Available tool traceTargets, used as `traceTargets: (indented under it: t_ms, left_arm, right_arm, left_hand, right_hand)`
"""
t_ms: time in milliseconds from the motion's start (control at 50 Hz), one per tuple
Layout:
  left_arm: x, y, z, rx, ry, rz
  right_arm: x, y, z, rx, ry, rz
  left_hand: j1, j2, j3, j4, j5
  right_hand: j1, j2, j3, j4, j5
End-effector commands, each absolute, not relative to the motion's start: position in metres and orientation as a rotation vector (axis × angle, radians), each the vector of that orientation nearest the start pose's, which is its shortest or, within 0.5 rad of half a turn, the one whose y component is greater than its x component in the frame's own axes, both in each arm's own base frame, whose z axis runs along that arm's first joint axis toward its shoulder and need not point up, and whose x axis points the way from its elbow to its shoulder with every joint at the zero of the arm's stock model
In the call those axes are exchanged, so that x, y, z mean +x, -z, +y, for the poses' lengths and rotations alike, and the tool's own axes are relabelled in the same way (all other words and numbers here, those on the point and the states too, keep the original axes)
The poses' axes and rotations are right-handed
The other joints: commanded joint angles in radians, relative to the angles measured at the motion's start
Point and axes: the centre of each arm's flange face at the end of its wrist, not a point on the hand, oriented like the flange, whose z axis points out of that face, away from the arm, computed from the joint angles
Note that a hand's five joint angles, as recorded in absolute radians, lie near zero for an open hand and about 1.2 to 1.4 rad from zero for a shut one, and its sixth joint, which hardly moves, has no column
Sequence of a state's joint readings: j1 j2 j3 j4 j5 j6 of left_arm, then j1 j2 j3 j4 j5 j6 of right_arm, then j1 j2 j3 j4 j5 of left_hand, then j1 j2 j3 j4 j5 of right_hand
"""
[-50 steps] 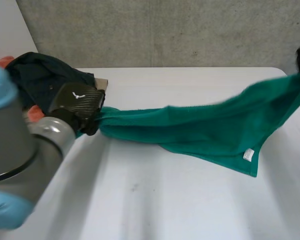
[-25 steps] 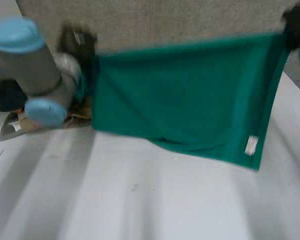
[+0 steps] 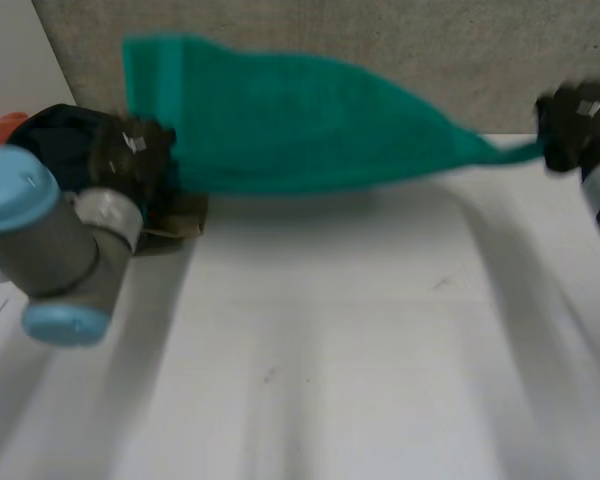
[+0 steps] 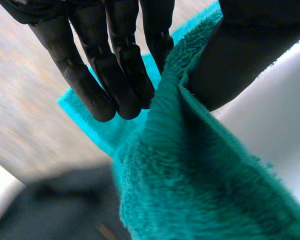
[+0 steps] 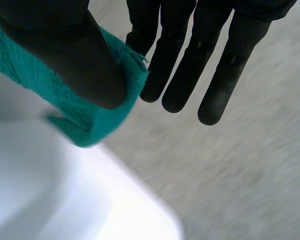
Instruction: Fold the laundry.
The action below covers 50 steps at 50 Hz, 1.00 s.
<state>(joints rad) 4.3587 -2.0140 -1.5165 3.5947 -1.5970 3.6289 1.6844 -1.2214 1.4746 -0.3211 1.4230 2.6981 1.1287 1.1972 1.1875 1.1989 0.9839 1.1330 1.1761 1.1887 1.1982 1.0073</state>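
My left hand [image 4: 117, 75] pinched one end of the single green towel [image 3: 300, 125] between straight fingers and thumb, and my right hand [image 5: 190, 65] pinched the opposite corner the same way. The towel hung stretched between my two hands, lifted off the white table [image 3: 330, 350]. One pile of dark clothes [image 3: 55, 140] lay just past my left fingertips.
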Motion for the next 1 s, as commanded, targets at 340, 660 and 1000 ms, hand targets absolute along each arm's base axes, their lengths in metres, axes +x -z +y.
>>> traceTargets:
  t_ms: [340,660,1000]
  left_arm:
    - [-0.229,-0.125,-0.298,0.993,1.837,2.213]
    - [-0.181,-0.120,-0.306,0.949,1.762,2.358]
    - [-0.170,-0.122,-0.297,0.968,1.767,2.497]
  right_arm:
    - [0.163,-0.146,-0.353,-1.069,1.915,2.515]
    - [0.164,-0.142,-0.353,-1.078,1.898,2.523]
    - [0.167,-0.137,-0.350,-1.124,1.877,2.533]
  left_hand:
    - [-0.569,-0.637,-0.628,-0.639,-0.599]
    - [-0.226,-0.294,-0.284,-0.296,-0.255]
    - [-0.190,-0.259,-0.249,-0.260,-0.220]
  right_hand:
    - [0.263,0.220,0.208,0.198,0.214]
    - [0.263,0.220,0.208,0.198,0.214]
    - [0.263,0.220,0.208,0.198,0.214]
